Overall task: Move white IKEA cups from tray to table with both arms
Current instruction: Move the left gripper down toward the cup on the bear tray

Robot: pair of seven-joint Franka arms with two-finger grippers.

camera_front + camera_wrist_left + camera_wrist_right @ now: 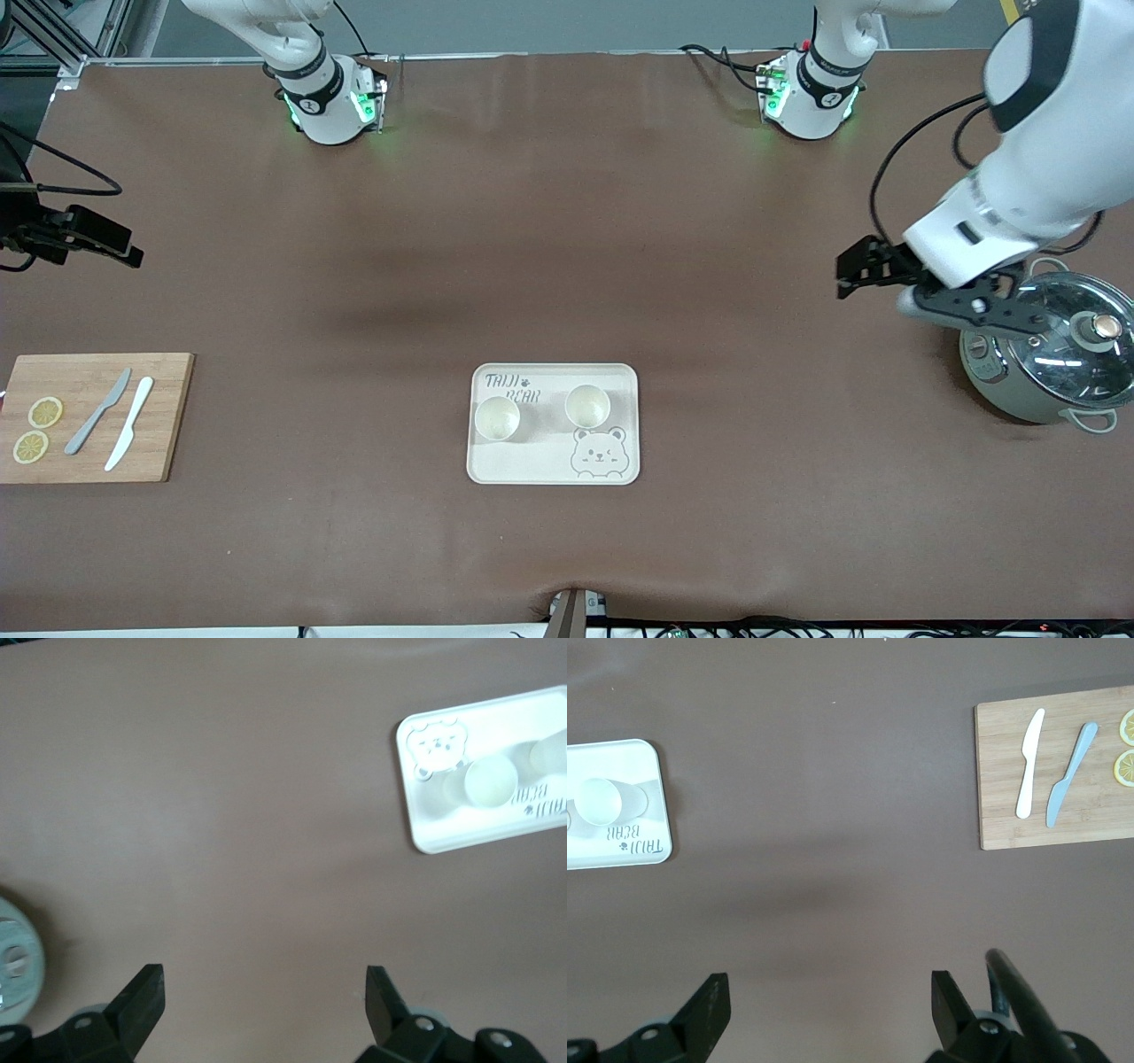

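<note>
Two white IKEA cups stand upright on a cream bear-printed tray (554, 477): one (497, 417) toward the right arm's end, the other (587, 406) toward the left arm's end. My left gripper (852, 271) is open and empty, above the table beside the pot, well away from the tray. Its wrist view shows the open gripper (266, 992) over bare table, with the tray (461, 837) and a cup (490, 781) farther off. My right gripper (106, 241) is up near the table's right-arm end. Its wrist view shows it open (830, 992) and empty, with the tray (620, 855) and a cup (598, 800) farther off.
A grey pot with a glass lid (1054, 354) stands at the left arm's end, partly under the left wrist. A wooden cutting board (164, 425) at the right arm's end carries a grey knife (99, 409), a white knife (130, 422) and two lemon slices (44, 412).
</note>
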